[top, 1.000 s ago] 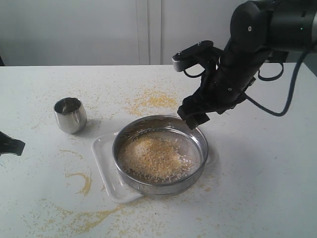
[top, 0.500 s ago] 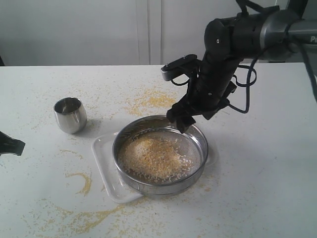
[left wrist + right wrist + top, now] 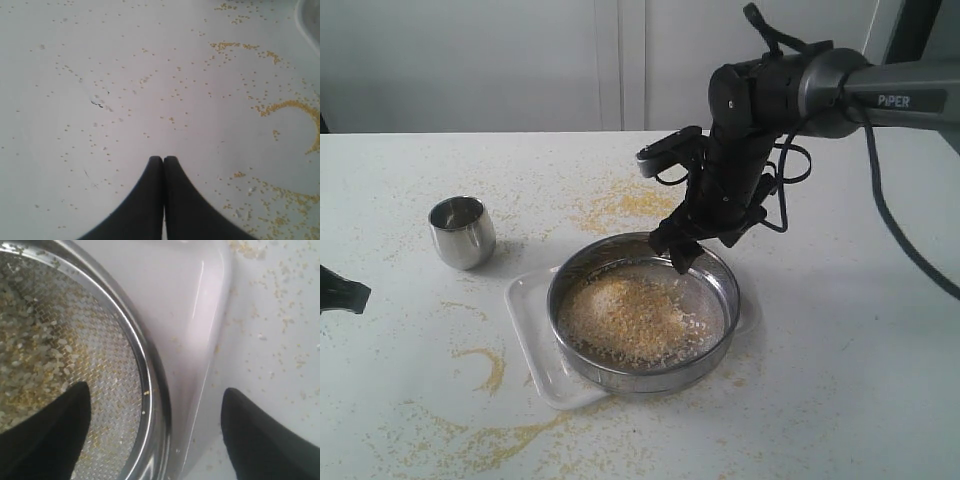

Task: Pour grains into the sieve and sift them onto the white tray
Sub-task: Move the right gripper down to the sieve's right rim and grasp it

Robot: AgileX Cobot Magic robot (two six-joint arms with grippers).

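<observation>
The right end effector [image 3: 678, 246] hangs at the far rim of the sieve [image 3: 642, 379]. Its jaws are wide apart and grip nothing. One finger [image 3: 45, 435] is over the mesh, the other outside the rim, by the edge of the white tray [image 3: 533, 330]. The sieve sits on the tray, with the grains [image 3: 635, 315] heaped in its middle. A steel cup [image 3: 462, 232] stands well apart to the left. The left end effector [image 3: 163, 160] is pressed together and empty, low over the surface [image 3: 840, 380] among scattered yellow meal [image 3: 620, 205].
</observation>
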